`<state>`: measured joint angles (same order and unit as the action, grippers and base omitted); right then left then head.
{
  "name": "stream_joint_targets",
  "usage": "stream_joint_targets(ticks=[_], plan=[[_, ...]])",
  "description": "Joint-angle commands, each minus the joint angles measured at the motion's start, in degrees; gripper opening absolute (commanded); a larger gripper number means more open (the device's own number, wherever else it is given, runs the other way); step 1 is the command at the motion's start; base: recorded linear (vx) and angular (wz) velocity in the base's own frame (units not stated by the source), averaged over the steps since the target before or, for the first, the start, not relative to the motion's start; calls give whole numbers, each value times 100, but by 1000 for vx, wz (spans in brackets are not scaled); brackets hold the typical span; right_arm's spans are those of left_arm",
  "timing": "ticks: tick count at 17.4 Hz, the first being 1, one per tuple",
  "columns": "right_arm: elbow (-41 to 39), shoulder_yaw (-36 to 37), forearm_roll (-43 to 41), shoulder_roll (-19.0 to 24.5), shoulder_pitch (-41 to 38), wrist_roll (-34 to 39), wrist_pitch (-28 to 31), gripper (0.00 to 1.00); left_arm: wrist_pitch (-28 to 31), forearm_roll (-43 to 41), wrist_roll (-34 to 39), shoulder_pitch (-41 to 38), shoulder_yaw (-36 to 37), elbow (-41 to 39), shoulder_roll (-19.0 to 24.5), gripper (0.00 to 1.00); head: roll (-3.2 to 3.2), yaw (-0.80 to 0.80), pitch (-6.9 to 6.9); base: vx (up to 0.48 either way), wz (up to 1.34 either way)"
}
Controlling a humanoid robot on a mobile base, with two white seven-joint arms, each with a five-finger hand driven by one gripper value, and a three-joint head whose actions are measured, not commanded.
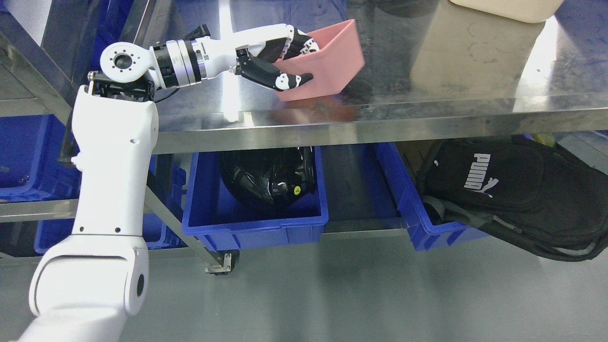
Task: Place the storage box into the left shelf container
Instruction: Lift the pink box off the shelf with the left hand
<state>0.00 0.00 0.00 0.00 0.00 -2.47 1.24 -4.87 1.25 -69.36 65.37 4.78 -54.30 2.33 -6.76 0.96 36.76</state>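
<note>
- Near the front edge of the steel table [427, 114], toward its left end, sits the pink storage box [332, 59], and the left hand [280, 59] is clamped on its left wall: fingers [299, 43] hooked over the rim into the box, thumb [285, 80] pressed against the outside.
- The box looks tipped, its right side higher than the gripped side, so I'd guess it's partly lifted or pivoting on its bottom edge. Can't tell for sure whether it's fully clear of the table.
- It's a one-wall pinch, so the box can swing. I'd keep the wrist steady and lift slowly, so it doesn't rotate out of the grip.
- The target should be one of the blue bins on the shelving at the left [23, 161], below and beside the table. That means the box has to clear the table's front-left corner before going down.
- Watch the table's front lip on the way out; clipping it with the box's low corner is the obvious way to lose it.
- The blue bin with the black helmet [270, 183] under the table and the black backpack [513, 194] to the right aren't the goal, I reckon, so steer left.
- Right arm isn't visible anywhere.
</note>
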Motion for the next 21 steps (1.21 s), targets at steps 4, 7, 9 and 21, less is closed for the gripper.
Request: stream_joint_targets(ticks=[4, 7, 9, 21], plan=[[-100, 26, 9, -100, -53, 0, -1, 100, 22, 3194, 641, -489, -803, -631, -133, 0, 0, 0, 0, -1, -8], [-100, 26, 9, -100, -53, 0, -1, 100, -144, 3689, 1657, -1251, -435, -1982, -133, 0, 0, 0, 0, 0, 0], [-100, 26, 9, -100, -53, 0, -1, 100, -748, 3663, 2676, -1937, 195, -2766, -133, 0, 0, 0, 0, 0, 0], [-100, 26, 9, -100, -53, 0, -1, 100, -2676, 2969, 5574, -3979, 2581, -3728, -133, 1, 0, 0, 0, -11, -4]])
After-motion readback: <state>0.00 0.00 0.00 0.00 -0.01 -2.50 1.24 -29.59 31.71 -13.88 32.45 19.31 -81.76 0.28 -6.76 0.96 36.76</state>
